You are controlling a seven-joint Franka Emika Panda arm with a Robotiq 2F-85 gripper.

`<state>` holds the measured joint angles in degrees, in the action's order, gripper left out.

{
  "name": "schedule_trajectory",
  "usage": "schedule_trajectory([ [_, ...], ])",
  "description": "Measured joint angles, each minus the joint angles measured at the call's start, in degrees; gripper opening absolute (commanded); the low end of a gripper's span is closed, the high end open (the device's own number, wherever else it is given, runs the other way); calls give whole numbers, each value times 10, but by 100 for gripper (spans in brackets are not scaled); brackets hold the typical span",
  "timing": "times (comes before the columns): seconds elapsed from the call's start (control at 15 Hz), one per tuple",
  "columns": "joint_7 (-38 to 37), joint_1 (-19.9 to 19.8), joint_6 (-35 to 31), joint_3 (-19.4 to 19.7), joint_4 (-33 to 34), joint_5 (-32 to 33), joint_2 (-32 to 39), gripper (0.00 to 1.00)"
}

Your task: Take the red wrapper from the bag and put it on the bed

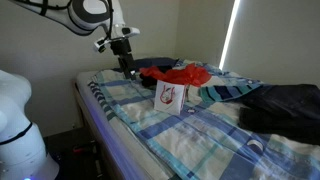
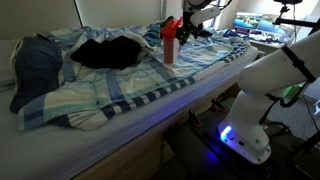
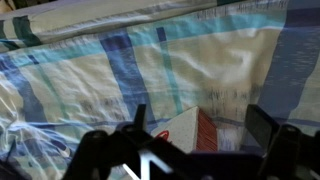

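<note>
A small white paper bag with a red logo (image 1: pixel 168 96) stands upright on the plaid bed (image 1: pixel 200 135). It also shows in an exterior view (image 2: pixel 169 47). The red wrapper (image 1: pixel 184 74) sticks out at the bag's top, also visible in an exterior view (image 2: pixel 171 27). My gripper (image 1: pixel 126 64) hangs above the bed beside the bag, apart from it. In the wrist view the gripper (image 3: pixel 200 122) is open and empty, with the bag's corner (image 3: pixel 180 135) seen below between the fingers. The wrapper is not visible in the wrist view.
Dark clothing (image 1: pixel 283 106) and a blue garment (image 1: pixel 232 91) lie on the bed beyond the bag. A black garment (image 2: pixel 108 52) and jeans (image 2: pixel 34 62) lie on the bedspread. The robot's white base (image 2: pixel 262 95) stands by the bed edge.
</note>
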<state>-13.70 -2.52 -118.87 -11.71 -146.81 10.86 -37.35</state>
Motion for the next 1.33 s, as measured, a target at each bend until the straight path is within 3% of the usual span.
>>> schedule_trajectory([
  [0.8, -2, 5, -15, 1, 8, 0, 7, 100],
  [1.33, -5, 9, -68, -18, 95, 29, 96, 100],
])
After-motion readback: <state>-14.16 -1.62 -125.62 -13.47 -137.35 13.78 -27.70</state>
